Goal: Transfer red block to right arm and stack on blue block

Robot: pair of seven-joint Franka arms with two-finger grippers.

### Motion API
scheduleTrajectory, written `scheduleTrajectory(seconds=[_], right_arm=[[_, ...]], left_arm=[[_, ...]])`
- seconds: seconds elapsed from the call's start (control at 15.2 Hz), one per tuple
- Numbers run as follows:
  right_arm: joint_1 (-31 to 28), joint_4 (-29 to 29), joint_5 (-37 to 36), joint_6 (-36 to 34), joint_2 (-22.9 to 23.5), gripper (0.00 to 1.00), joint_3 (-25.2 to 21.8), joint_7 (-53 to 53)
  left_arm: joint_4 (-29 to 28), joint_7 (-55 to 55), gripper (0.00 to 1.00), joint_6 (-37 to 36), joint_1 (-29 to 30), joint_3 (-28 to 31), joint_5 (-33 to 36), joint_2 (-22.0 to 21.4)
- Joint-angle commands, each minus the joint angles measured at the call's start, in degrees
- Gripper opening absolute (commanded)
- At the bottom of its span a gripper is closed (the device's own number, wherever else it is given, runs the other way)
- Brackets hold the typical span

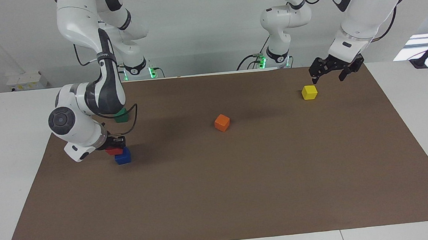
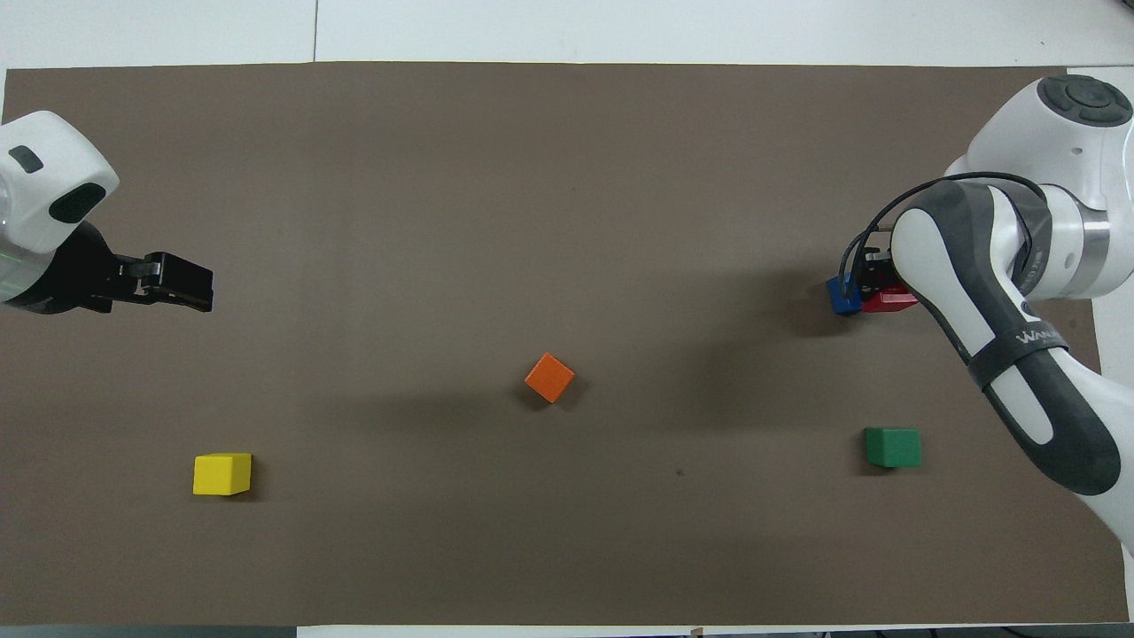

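The red block (image 1: 114, 151) (image 2: 889, 301) hangs in my right gripper (image 1: 116, 145) (image 2: 877, 276), which is shut on it. It is over the edge of the blue block (image 1: 123, 157) (image 2: 841, 297) that faces the right arm's end of the table. Whether the two blocks touch I cannot tell. The blue block rests on the brown mat (image 1: 242, 186), partly covered by the gripper in the overhead view. My left gripper (image 1: 328, 73) (image 2: 182, 285) waits open and holds nothing. It hangs over the mat by the yellow cube.
A yellow cube (image 1: 309, 92) (image 2: 221, 473) lies toward the left arm's end. An orange cube (image 1: 222, 122) (image 2: 549, 377) sits mid-mat. A green cube (image 1: 121, 115) (image 2: 892, 447) lies nearer to the robots than the blue block, partly hidden by the right arm's forearm.
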Motion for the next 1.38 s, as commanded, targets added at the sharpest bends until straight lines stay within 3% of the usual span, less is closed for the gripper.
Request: scheduleTrajectory(seconds=[0.0, 0.53, 1.32], right_arm=[[1.14, -1.81, -1.45, 1.90, -1.64, 0.00, 0.41, 0.50], [1.67, -5.23, -1.45, 6.65, -2.25, 0.00, 0.41, -3.28], [0.35, -5.32, -1.45, 6.30, -2.43, 0.00, 0.41, -5.83]], left_arm=[[0.19, 0.66, 1.00, 0.94, -0.82, 0.79, 0.75, 0.10], [-0.34, 0.49, 1.00, 2.08, -0.82, 0.97, 0.58, -0.60], [-0.43, 0.23, 1.00, 1.82, -0.47, 1.14, 0.49, -0.77]])
